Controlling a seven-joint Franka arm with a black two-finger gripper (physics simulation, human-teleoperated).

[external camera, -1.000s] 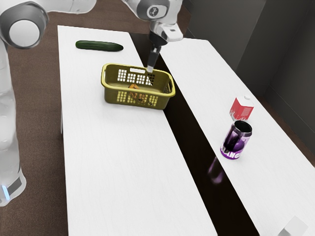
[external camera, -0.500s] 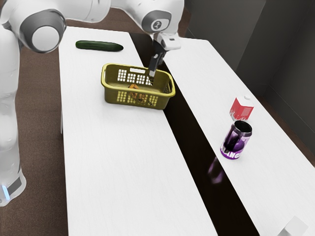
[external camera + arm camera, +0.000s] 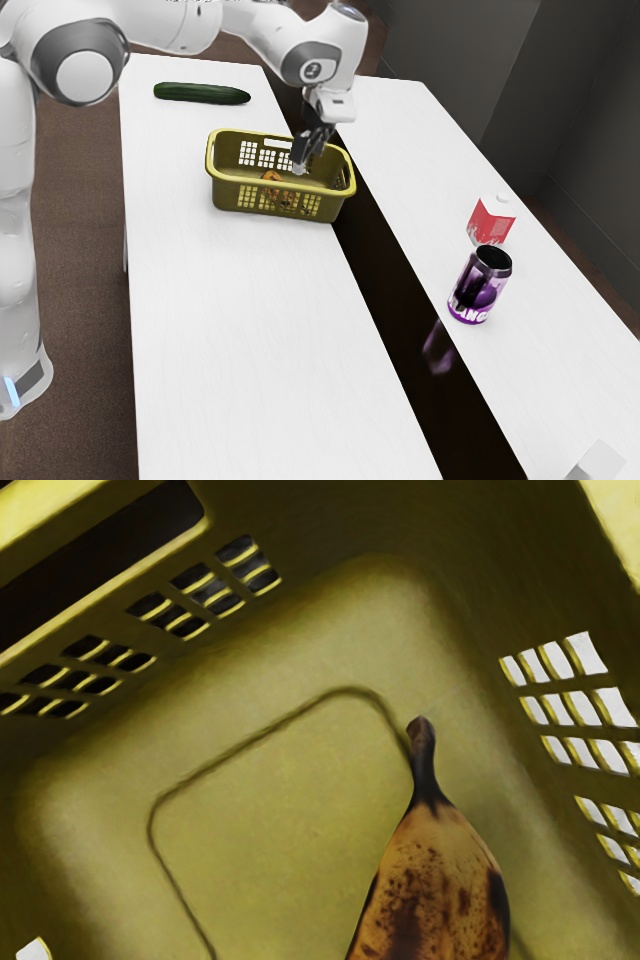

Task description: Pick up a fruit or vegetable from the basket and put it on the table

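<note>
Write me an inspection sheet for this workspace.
Surface: white table with a dark glossy strip along it.
Job's things: brown-spotted banana inside the yellow basket.
Clutter: cucumber, purple-and-black can, red-and-white carton; pale object at the exterior view's lower right, too cut off to identify.
Gripper: at the basket's opening; open or shut unclear.
Cables: nothing seen.
Surroundings: dark walls, brown floor.

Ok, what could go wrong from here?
The hand is low at the basket, so it may clip a wall and shift it. The banana lies toward a slotted side wall, which could leave little room on that side. Its stem end narrows, so a grip there might slip.
</note>
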